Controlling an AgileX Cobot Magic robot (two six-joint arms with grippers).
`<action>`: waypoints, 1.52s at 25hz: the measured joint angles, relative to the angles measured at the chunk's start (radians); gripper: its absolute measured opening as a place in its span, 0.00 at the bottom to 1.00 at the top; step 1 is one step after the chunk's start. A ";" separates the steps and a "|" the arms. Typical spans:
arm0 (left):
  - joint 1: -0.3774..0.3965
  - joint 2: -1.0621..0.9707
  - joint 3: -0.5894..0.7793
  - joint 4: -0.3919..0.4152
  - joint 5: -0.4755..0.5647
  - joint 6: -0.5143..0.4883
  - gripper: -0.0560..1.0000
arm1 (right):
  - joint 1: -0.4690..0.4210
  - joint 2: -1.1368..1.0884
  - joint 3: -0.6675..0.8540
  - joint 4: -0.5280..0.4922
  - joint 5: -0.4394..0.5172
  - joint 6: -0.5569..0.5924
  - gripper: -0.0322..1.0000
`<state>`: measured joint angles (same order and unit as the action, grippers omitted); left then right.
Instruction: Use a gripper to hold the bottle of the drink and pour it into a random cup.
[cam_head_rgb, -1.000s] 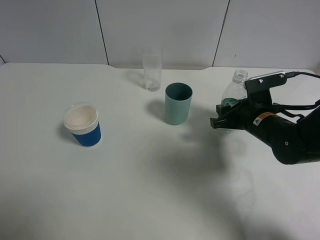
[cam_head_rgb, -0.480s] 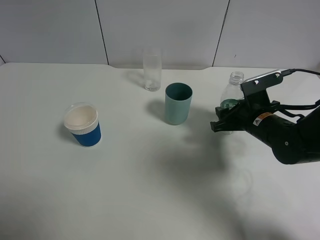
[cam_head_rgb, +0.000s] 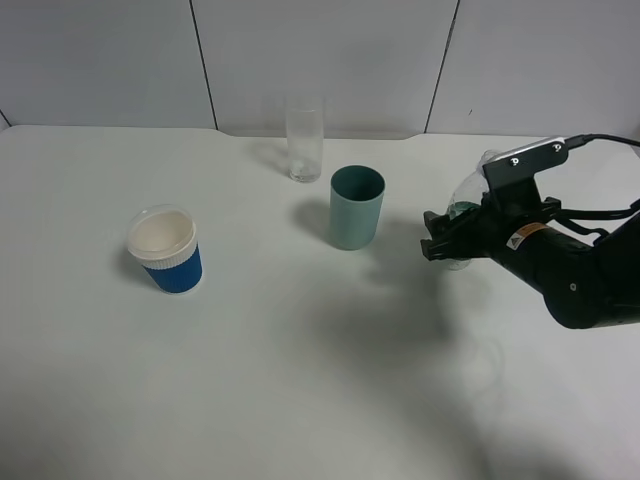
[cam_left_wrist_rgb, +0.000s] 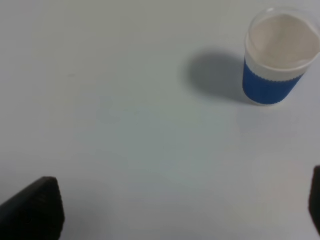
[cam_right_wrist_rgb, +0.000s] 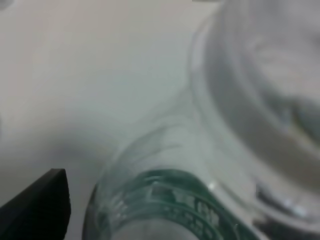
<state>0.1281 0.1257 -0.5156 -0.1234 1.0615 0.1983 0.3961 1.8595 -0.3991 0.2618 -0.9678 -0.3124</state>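
On the right of the high frame, the right pincer (cam_head_rgb: 446, 243) is sitting around the bottle of the drink (cam_head_rgb: 470, 198), which is leaning away toward the upper right with its neck half hidden behind the white top plate (cam_head_rgb: 528, 156). Its black fingers are standing spread on either side of the green label, and whether they are touching the plastic cannot be told. The wrist view is showing the bottle (cam_right_wrist_rgb: 200, 165) blurred and very close. The cup (cam_head_rgb: 356, 207) is standing upright just left of the pincer on the desk (cam_head_rgb: 300, 380). The tall clear glass (cam_head_rgb: 304, 138) is standing behind it, the blue cup (cam_head_rgb: 166, 249) at left centre. The left pincer (cam_left_wrist_rgb: 170, 210) is hanging wide open over bare desk.
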 joint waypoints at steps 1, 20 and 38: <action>0.000 0.000 0.000 0.000 0.000 0.000 0.99 | 0.000 0.000 0.000 -0.001 -0.002 0.000 0.79; 0.000 0.000 0.000 0.000 0.000 0.000 0.99 | 0.027 -0.244 0.002 0.018 0.187 -0.014 0.79; 0.000 0.000 0.000 0.000 0.000 0.000 0.99 | 0.022 -0.613 0.005 0.074 0.326 -0.146 0.79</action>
<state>0.1281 0.1257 -0.5156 -0.1234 1.0615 0.1983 0.4178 1.2467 -0.3936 0.3359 -0.6417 -0.4585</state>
